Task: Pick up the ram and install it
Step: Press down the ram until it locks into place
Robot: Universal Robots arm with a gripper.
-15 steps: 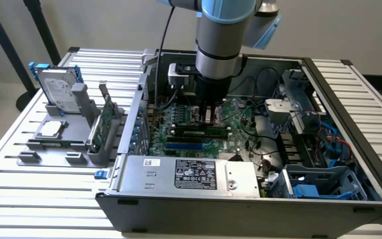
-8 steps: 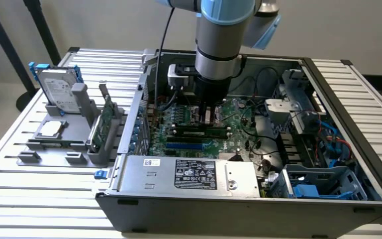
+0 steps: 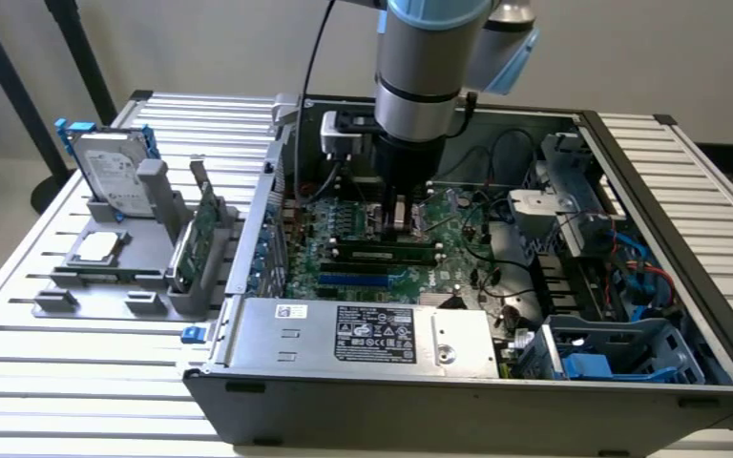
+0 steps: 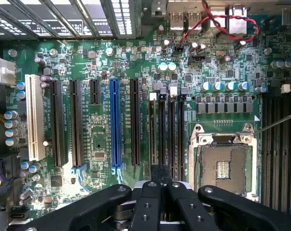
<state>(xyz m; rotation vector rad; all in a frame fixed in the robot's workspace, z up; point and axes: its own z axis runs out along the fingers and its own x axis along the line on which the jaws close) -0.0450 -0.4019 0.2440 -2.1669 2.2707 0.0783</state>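
Observation:
The ram (image 3: 386,250), a long thin green stick with dark chips, sits lengthwise in a black motherboard slot, with slot clips at both of its ends. My gripper (image 3: 401,227) hangs just above and behind the stick, inside the open computer case (image 3: 672,229). In the wrist view the fingertips (image 4: 159,174) are pressed together over the row of narrow black memory slots (image 4: 165,130), and the gripper (image 4: 160,179) is shut. Seen edge-on there, the stick cannot be told apart from the slots.
On the exterior view's left, a grey holder (image 3: 125,286) carries a silver hard drive in a blue frame (image 3: 112,167) and a broader green card (image 3: 195,239). The power supply (image 3: 366,336) lies at the case's front. Cables (image 3: 507,277) and a drive cage (image 3: 571,205) crowd the exterior view's right.

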